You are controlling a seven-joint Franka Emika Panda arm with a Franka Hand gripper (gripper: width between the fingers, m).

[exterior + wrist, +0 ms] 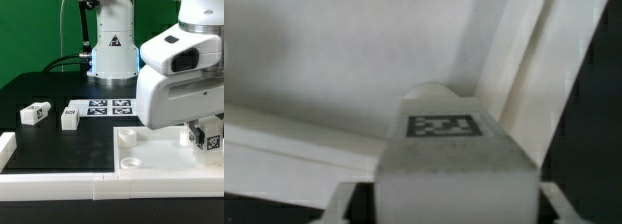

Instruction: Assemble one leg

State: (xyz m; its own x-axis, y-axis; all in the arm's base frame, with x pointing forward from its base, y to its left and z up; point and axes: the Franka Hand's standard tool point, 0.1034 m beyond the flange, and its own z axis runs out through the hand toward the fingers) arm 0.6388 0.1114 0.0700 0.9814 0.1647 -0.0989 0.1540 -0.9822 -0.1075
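My gripper is at the exterior view's right, over the large flat white panel. It is shut on a white leg whose marker tag faces the camera. In the wrist view the gripper holds this leg between both fingers, with the tag near the leg's far end. That end is close over the panel, near its raised edge. Whether the leg touches the panel is not visible. Two more legs lie on the black table at the exterior view's left.
The marker board lies on the table in front of the robot base. A low white wall runs along the front edge and turns up at the left. A green backdrop stands behind.
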